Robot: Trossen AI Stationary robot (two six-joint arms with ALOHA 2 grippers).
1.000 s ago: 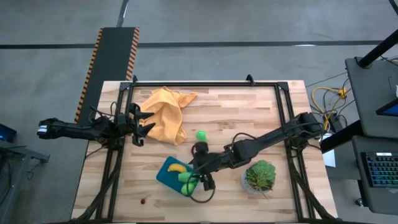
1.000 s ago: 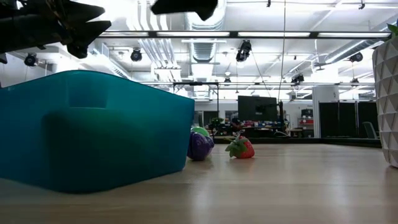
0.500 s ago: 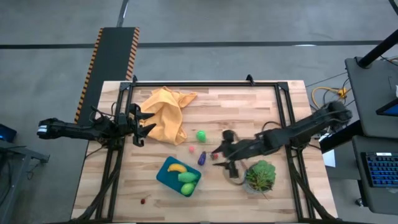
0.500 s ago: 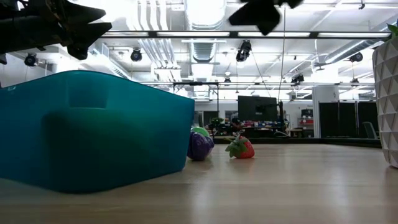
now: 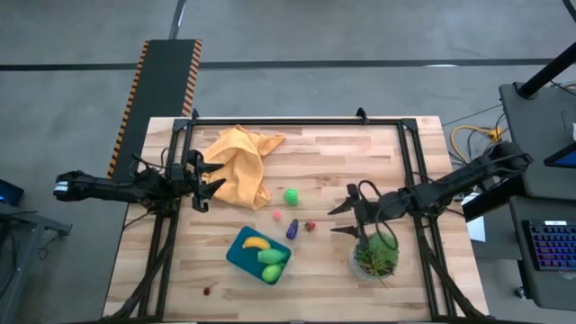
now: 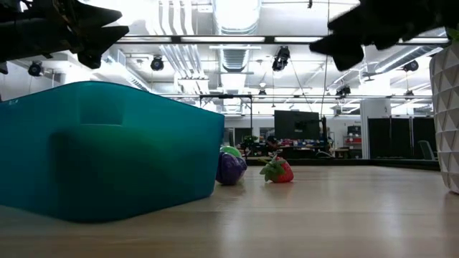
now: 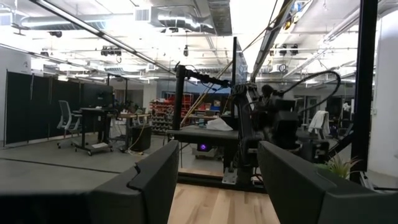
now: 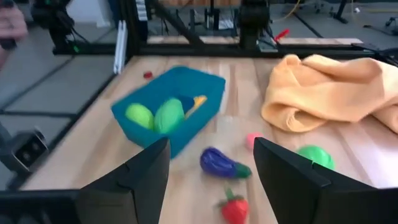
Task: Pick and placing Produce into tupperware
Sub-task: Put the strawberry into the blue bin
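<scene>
Right gripper [image 5: 343, 219]: fingers spread apart, nothing between them, held above the table right of centre, just beside the potted plant [image 5: 376, 256]. Nearest loose produce lies just left of it: strawberry [image 5: 310, 226], eggplant [image 5: 292, 229], a pink piece [image 5: 277, 216], and a green oval [image 5: 291, 195] farther back. A small red piece [image 5: 208, 290] sits well apart at the near left edge. The tupperware [image 5: 239, 255] stands left of the eggplant and already holds a banana [image 5: 255, 242] and two green pieces.

Judgement: the strawberry is the closest candidate. It is small; descend squarely over it, close across its body, and keep clear of the eggplant alongside.

Left gripper [image 5: 211, 182]: fingers parted, empty, waiting at the left edge beside the orange cloth [image 5: 241, 164]
</scene>
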